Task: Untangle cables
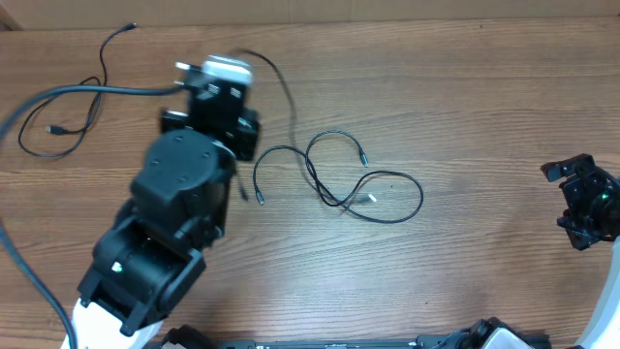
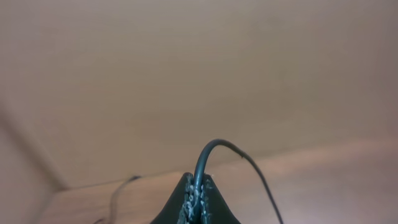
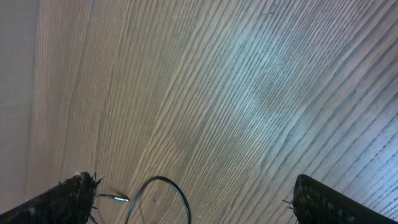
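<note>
The left gripper is clamped shut on one thin black cable, which arches up from between its fingers and trails off toward the middle of the wooden table. There, the looped cables lie crossed over each other, while a separate cable lies at the far left. The right gripper hovers near the table's right edge with its jaws spread wide, holding nothing.

No legible txt, labels or nos. on anything in view.
</note>
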